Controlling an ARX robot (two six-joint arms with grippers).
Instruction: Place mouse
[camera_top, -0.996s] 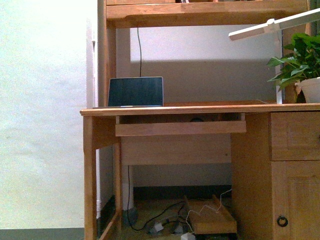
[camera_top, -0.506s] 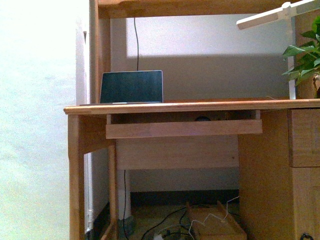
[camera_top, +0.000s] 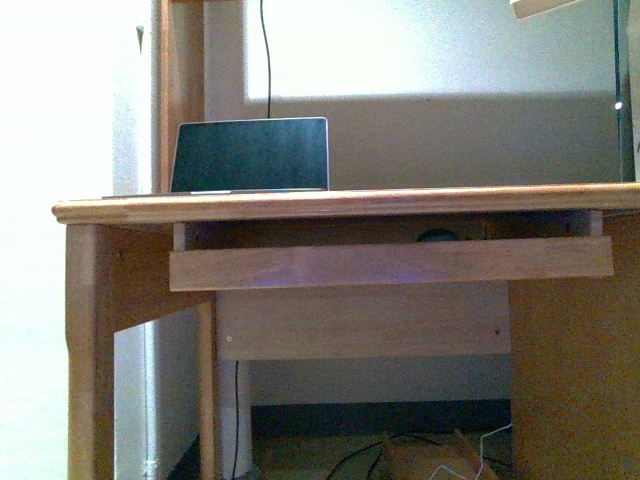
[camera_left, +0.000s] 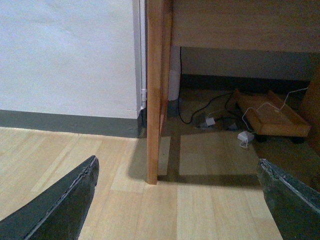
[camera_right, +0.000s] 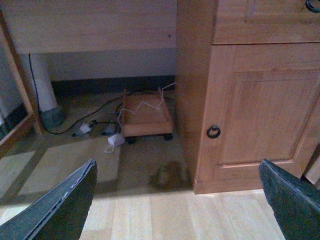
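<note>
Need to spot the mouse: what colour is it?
Dark, nearly black; the mouse shows only in the front view.

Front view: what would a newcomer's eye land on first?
The wooden desk fills the front view, with an open dark-screened laptop on its top towards the left. Under the top, a small dark mouse peeks over the pull-out tray. Both wrist views look at the floor by the desk, left gripper and right gripper open and empty.

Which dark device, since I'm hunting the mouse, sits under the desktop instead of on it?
The small dark grey domed mouse, peeking above the pull-out wooden tray's front board; the larger dark-screened laptop stands on the wooden desktop instead.
</note>
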